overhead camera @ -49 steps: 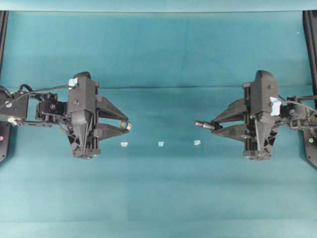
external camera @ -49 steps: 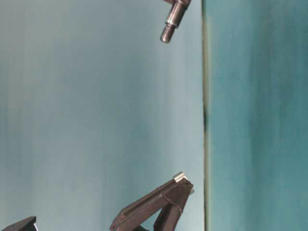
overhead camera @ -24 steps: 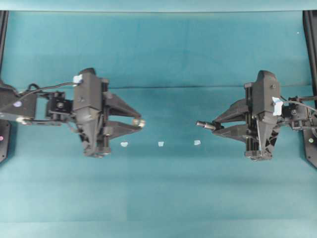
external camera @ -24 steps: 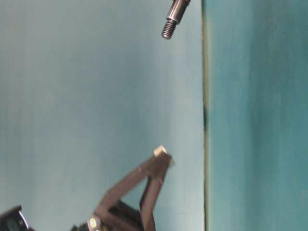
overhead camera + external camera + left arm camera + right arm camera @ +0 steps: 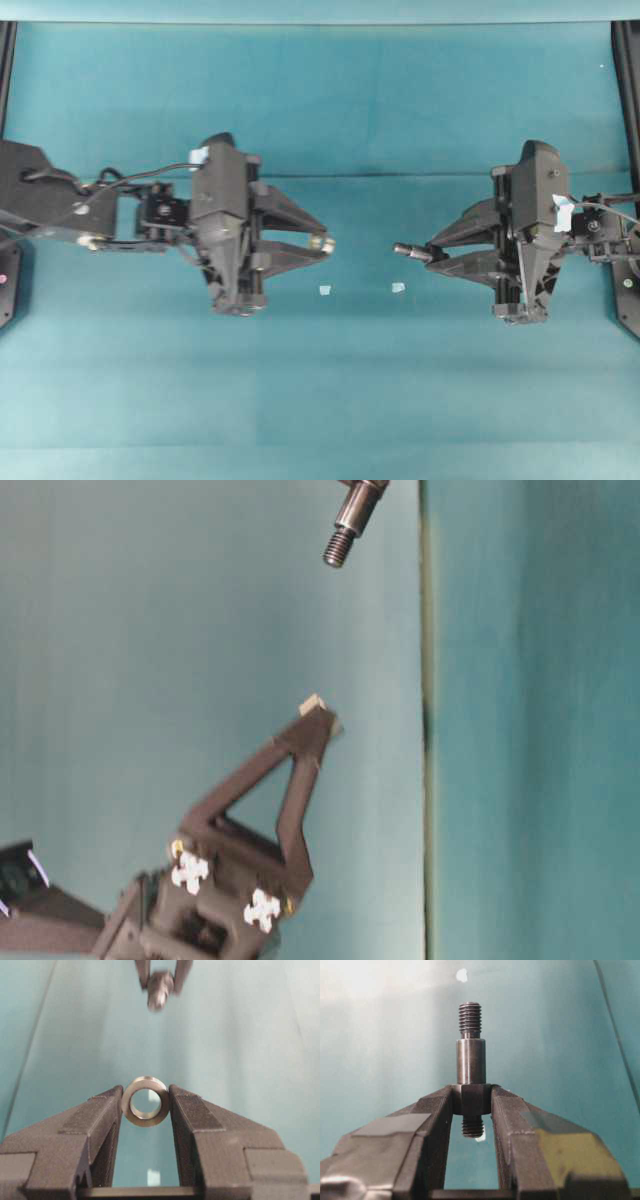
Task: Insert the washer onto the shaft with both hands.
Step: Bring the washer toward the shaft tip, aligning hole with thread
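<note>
The left gripper (image 5: 325,243) has advanced rightward, pinching the washer (image 5: 322,242); the right gripper (image 5: 428,255) clamps the shaft (image 5: 407,250), threaded tip slanting upward toward it.

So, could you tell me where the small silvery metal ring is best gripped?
On its outer rim, from two opposite sides, as the left claw grips the small silvery metal ring now: this leaves the hole facing the dark stepped threaded shaft unobstructed.
</note>
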Available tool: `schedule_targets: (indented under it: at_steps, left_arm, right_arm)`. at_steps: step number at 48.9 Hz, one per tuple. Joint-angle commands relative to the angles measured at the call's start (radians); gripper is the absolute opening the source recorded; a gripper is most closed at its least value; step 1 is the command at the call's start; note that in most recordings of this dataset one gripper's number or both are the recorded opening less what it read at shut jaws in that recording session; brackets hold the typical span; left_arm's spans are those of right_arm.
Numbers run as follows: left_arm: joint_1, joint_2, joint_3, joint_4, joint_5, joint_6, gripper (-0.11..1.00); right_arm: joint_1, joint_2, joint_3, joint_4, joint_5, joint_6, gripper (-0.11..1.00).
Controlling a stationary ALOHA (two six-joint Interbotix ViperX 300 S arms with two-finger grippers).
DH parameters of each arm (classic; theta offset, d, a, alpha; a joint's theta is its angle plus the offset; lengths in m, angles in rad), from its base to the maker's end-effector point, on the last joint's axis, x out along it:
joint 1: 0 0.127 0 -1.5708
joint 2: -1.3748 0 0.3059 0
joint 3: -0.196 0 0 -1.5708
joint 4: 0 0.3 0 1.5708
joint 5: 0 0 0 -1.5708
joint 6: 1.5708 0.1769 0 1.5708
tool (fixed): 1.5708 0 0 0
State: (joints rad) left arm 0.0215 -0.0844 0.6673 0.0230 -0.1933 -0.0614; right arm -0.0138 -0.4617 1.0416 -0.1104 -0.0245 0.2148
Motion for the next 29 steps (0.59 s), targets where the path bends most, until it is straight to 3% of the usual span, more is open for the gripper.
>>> schedule_targets:
  at_steps: [1,29]
  left_arm:
    - [-0.002,0.003,-0.032,0.003,-0.012,0.002,0.35]
    - [-0.002,0.074,-0.017,0.003,-0.023,-0.009,0.35]
  right_arm:
    - [0.002,0.015,-0.006,0.003,-0.04,0.009,0.0]
    - [0.002,0.272,-0.008,0.003,-0.295,0.015,0.0]
